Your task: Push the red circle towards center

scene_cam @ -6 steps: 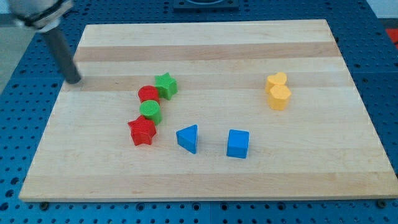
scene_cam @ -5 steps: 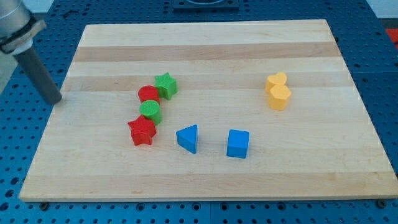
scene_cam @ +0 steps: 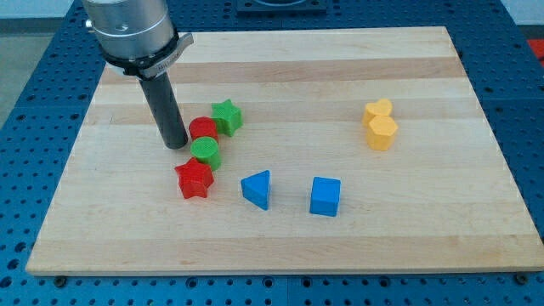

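Pale wood with a long horizontal grain makes up the board (scene_cam: 280, 238), which sits on a blue perforated table (scene_cam: 25, 127) and fills most of the frame. On it I count 8 small matte blocks.

Left of centre, 4 of them form a tight chain. At its upper end the green star (scene_cam: 226, 116) touches the red circle (scene_cam: 202, 129), a short flat-topped cylinder. Just below that comes the green circle (scene_cam: 206, 152), and the red star (scene_cam: 194, 178) closes the chain at lower left.

Below centre, the blue triangle (scene_cam: 257, 188) and the blue cube (scene_cam: 325, 196) stand apart from each other. In the right half, 2 yellow blocks touch: the yellow heart (scene_cam: 378, 109) above the yellow hexagon (scene_cam: 382, 132).

I have no pincer on this rig, so nothing opens, closes or grips; the arm ends in a plain rod. Its grey metal collar (scene_cam: 129, 30) fills the upper left of the frame, and the smooth dark rod (scene_cam: 164, 106) drops from it with a slight lean toward the frame's right. My tip (scene_cam: 176, 144) rests on the board just left of the red circle, close against its left side; whether it actually touches I cannot tell. The green circle lies just to the lower right of my tip.
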